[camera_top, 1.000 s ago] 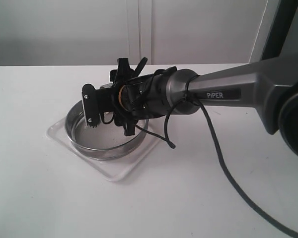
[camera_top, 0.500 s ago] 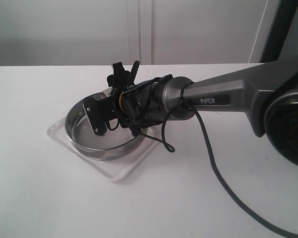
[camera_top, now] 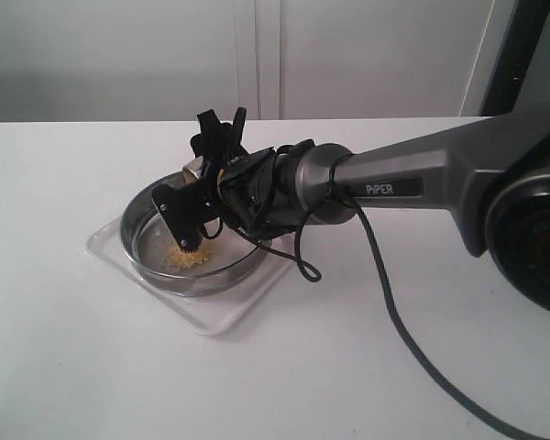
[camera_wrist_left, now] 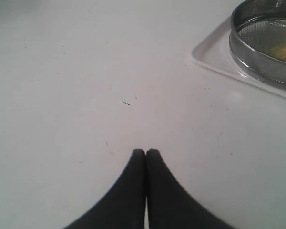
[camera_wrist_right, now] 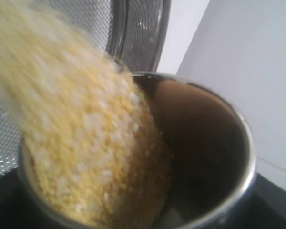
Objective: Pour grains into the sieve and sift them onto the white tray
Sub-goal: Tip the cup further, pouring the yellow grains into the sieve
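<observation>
change: I tipped steel cup (camera_wrist_right: 207, 143); grains (camera_top: 188, 259) now piling in sieve (camera_top: 165, 275), bare before
right gripper (camera_top: 200, 209): clamped on steel cup
left gripper (camera_wrist_left: 146, 153): fingers together, empty
task: pour underway; sifting pending

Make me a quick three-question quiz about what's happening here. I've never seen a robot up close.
1. True or false: the sieve sits on the white tray.
2. Pick one: the tilted steel cup is pouring grains. Where do they land?
A) on the bare table
B) inside the sieve
C) behind the tray
3. Fill the gap: the left gripper, off to the side over the table, has its jaws ____ with nothing between them.

Key: 1 true; 2 B; 3 shut.
</observation>
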Action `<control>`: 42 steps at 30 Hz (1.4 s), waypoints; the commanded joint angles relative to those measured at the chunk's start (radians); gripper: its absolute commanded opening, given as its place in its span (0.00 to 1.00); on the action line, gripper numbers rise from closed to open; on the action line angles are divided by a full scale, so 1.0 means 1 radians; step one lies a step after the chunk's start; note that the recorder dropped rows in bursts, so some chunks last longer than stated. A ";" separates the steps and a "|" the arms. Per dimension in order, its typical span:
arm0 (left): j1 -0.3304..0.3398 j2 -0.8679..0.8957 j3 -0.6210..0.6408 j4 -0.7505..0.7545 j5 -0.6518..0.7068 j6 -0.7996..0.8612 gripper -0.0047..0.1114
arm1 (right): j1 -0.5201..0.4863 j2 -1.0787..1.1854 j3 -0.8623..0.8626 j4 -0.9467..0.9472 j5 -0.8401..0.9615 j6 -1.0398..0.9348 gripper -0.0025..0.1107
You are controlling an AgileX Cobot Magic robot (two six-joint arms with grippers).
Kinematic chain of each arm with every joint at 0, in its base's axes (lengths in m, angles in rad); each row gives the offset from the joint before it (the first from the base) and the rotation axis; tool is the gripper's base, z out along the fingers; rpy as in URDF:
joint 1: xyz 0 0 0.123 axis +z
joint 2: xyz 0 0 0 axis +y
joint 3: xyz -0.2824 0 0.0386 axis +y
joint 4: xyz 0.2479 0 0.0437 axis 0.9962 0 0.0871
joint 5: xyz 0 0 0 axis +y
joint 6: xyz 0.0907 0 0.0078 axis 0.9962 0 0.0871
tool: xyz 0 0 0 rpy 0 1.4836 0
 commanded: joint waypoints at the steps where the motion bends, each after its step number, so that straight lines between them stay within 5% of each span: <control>1: -0.003 -0.004 0.004 -0.006 0.000 -0.003 0.04 | 0.004 -0.007 -0.016 -0.013 0.021 -0.029 0.02; 42: -0.003 -0.004 0.004 -0.006 0.000 -0.003 0.04 | 0.014 -0.023 -0.016 -0.013 0.161 -0.359 0.02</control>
